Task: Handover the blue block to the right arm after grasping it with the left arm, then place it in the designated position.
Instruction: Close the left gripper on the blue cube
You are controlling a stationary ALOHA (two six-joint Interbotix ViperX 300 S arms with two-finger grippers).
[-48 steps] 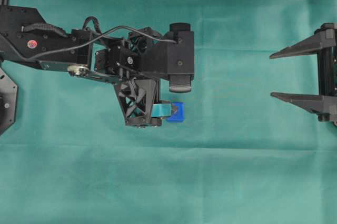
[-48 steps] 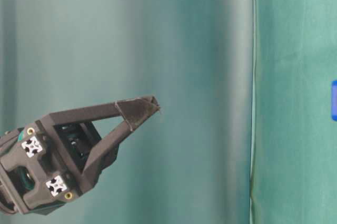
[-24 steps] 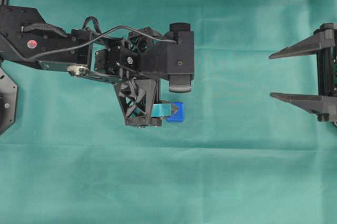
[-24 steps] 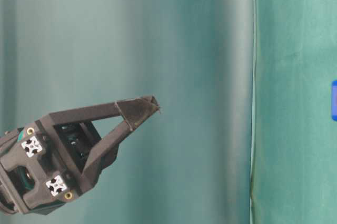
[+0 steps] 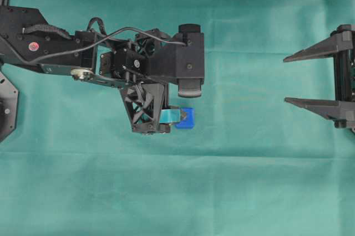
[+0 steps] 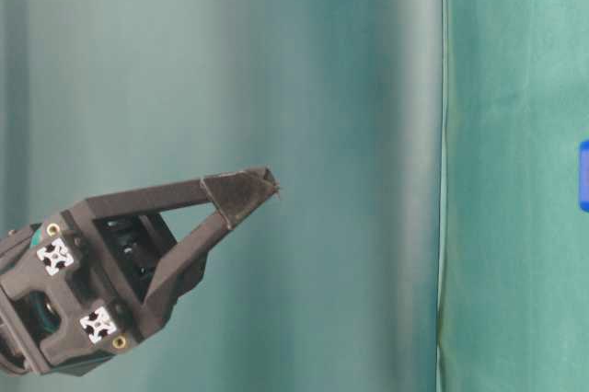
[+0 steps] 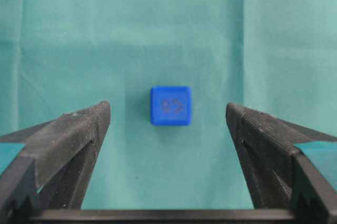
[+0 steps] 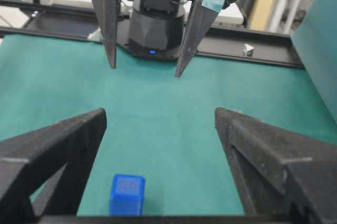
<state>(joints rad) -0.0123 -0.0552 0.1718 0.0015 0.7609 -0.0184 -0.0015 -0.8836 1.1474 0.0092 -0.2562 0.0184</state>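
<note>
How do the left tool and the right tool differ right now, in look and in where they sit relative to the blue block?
The left tool has teal tape on its fingers; the right tool is plain black. The left tool hangs above the blue block, fingers pointing down at the green cloth; the right tool waits far off at the cloth's edge, fingers level. Both are wide open and hold nothing.

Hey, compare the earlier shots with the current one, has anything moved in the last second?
Nothing visibly changed. The blue block lies on the green cloth, ungrasped, and both the left end effector and the right end effector are as open and as placed as before.
</note>
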